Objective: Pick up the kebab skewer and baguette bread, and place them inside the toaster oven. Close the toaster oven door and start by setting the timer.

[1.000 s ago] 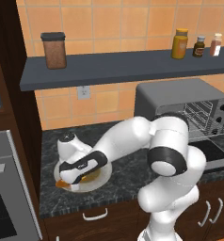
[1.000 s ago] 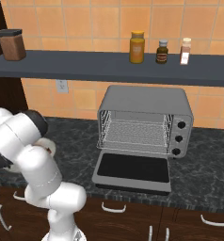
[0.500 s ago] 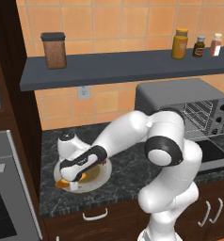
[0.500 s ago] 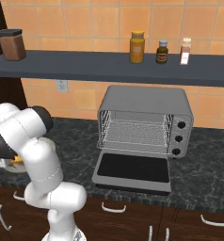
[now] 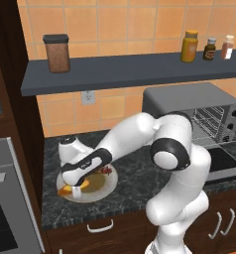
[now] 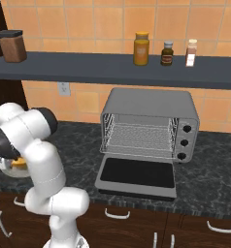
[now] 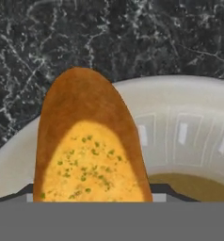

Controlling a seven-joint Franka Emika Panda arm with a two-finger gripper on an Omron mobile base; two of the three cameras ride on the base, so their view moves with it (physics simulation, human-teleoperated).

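While the arm reaches low to the left end of the dark counter (image 5: 135, 183), the gripper (image 5: 76, 189) sits down on a white plate (image 5: 102, 191) with its fingertips at the plate's near-left rim. The baguette bread (image 7: 88, 146) lies on this plate; in the hand view it runs straight up from the bottom edge, between the two dark finger tips whose corners show just beside its flanks. Contact of pads on crust: cannot tell; jaw state cannot be read from these views. In the left base view an orange end of the loaf shows just left of the gripper. The kebab skewer (image 5: 105, 171) shows as a red bit on the plate's far side, just beyond the hand.

The toaster oven (image 6: 149, 126) stands well apart to the right on the same counter. The toaster oven door (image 6: 137, 175) lies folded down flat, wire rack exposed.
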